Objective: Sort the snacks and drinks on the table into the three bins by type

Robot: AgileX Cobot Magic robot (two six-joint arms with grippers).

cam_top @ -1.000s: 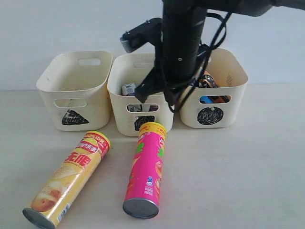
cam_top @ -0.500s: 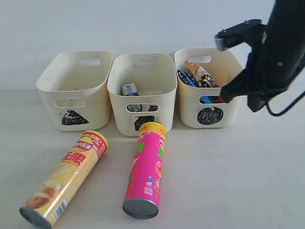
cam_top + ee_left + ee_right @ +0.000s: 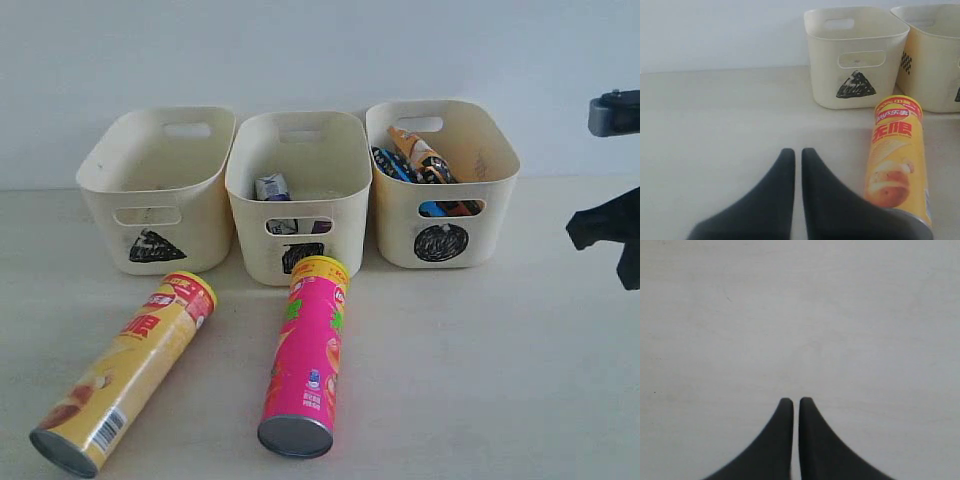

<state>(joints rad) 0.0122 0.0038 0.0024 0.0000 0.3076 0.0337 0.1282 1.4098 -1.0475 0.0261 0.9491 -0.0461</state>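
A yellow chip tube [image 3: 125,375] and a pink-red chip tube [image 3: 305,355] lie on the table [image 3: 480,380] in front of the three bins. The triangle bin [image 3: 200,215] looks empty. A drink carton [image 3: 271,187] stands in the square bin [image 3: 335,225]. Crinkly bags [image 3: 420,155] fill the circle bin [image 3: 400,225]. My left gripper [image 3: 798,150] is shut and empty, well above the table, with the yellow tube [image 3: 897,155] lower down to one side. My right gripper [image 3: 796,400] is shut and empty above bare table [image 3: 800,315]. Its arm [image 3: 610,230] shows at the far right edge.
A plain pale wall [image 3: 320,50] rises right behind the bins. The triangle bin [image 3: 860,65] and part of the square bin [image 3: 935,60] stand beyond the yellow tube in the left wrist view. Bare table lies right of the pink-red tube.
The right arm has swung from over the square bin to the far right edge. The yellow tube's near end has shifted left, so it lies more slanted.
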